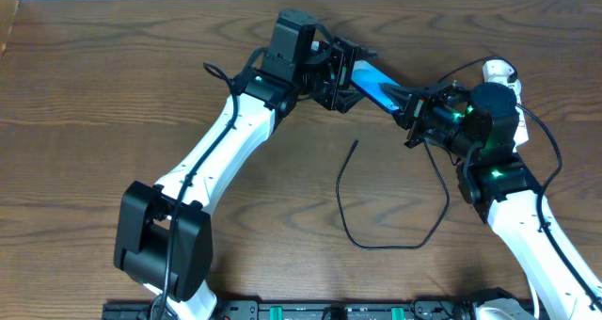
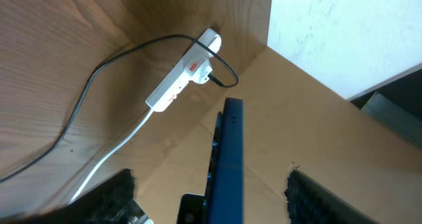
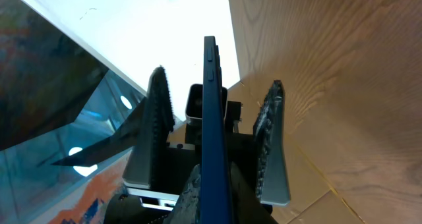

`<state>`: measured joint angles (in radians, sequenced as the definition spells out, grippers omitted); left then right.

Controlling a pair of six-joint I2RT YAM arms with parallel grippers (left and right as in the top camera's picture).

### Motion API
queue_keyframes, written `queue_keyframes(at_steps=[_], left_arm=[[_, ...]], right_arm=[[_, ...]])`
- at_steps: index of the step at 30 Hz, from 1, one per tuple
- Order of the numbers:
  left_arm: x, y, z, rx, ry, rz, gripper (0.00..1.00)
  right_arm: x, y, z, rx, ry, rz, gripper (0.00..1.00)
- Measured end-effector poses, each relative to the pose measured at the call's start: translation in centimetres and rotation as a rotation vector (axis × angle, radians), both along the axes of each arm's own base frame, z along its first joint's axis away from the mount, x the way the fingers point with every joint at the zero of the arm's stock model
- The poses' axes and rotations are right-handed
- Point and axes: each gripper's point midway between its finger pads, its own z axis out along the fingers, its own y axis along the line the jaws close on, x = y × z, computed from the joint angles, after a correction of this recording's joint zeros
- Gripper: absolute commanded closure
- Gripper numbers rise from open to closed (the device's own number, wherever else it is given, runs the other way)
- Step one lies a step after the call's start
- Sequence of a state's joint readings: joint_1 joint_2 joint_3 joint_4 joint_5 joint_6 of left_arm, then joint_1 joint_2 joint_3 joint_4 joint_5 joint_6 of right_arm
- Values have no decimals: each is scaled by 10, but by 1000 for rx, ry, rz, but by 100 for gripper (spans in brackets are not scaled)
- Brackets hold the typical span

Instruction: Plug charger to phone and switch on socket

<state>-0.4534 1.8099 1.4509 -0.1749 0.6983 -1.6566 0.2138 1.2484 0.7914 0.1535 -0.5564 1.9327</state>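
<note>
There is one tabletop (image 1: 94,104), one phone (image 1: 376,82) at upper centre, one charger (image 1: 440,205) mid-frame, one socket (image 2: 173,91), and two arms, each with one pincer: left pincer (image 1: 345,75), right pincer (image 1: 415,113).

Both arms reach inward so that their grippers face each other, almost tip to tip. The left arm (image 1: 221,141) stretches long and nearly straight behind the left gripper (image 1: 344,75). Its fingers (image 2: 115,199) stand wide apart, clear of the phone (image 1: 378,83) on either side. The right arm (image 1: 527,216) folds up more sharply behind the right gripper (image 1: 414,108), which is clamped on the phone's other end. Small green lights glow near the right wrist.
</note>
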Motion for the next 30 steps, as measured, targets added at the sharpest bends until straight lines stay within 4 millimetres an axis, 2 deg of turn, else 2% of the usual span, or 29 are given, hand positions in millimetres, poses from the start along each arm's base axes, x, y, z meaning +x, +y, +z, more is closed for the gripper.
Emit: queue_keyframes(at_steps=[5, 9, 12, 17, 23, 27, 30], left_arm=[[-4, -8, -1, 14, -12, -7, 48], [-4, -8, -2, 17, -14, -6, 53], [-4, -8, -2, 19, -17, -5, 60], [-4, -8, -2, 19, -15, -4, 63], [-4, -8, -2, 21, -20, -6, 73], [-4, -8, -2, 21, -21, -7, 74], [-4, -8, -2, 22, -21, -7, 80]], right_arm=[[0, -1, 0, -7, -6, -2, 99], [1, -1, 0, -9, -8, -2, 99], [0, -1, -1, -12, -8, -1, 99], [0, -1, -1, -19, -15, 3, 99], [-2, 6, 0, -21, -22, 21, 99], [-3, 8, 0, -21, -21, 24, 98], [-3, 8, 0, -12, -12, 20, 98]])
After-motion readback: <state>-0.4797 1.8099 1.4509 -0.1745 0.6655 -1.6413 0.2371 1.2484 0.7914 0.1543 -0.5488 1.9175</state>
